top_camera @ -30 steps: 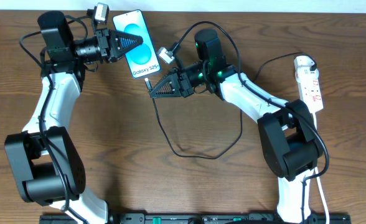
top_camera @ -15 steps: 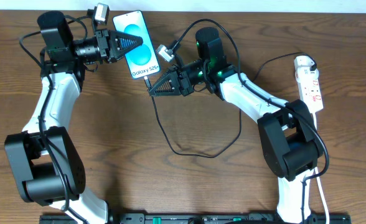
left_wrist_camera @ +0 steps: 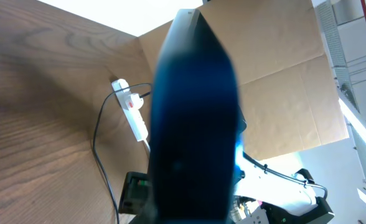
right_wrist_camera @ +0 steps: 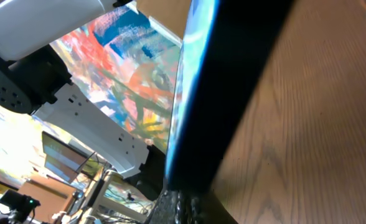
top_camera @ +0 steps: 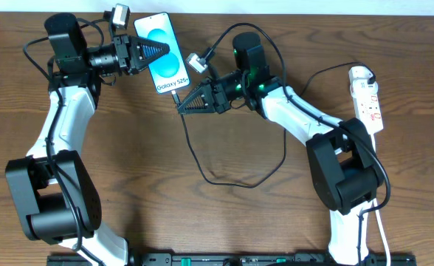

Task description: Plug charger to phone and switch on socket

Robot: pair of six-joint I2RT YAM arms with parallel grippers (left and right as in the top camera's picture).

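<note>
The phone, blue-turquoise screen up, is held off the wooden table at the back left, with my left gripper shut on its side. It fills the left wrist view as a dark blur that hides the fingers. My right gripper is shut on the charger's small black plug, right at the phone's lower end; whether it is seated I cannot tell. The black cable loops across the table toward the white socket at the far right. In the right wrist view the phone's dark edge stands just beyond the fingertips.
The socket's white cord runs down the right side past the right arm's base. The socket also shows in the left wrist view, in front of a brown cardboard wall. The cable loop lies mid-table between both arms.
My right gripper has crept a little up toward the phone's lower end with the plug. The left gripper and phone have stayed put.
</note>
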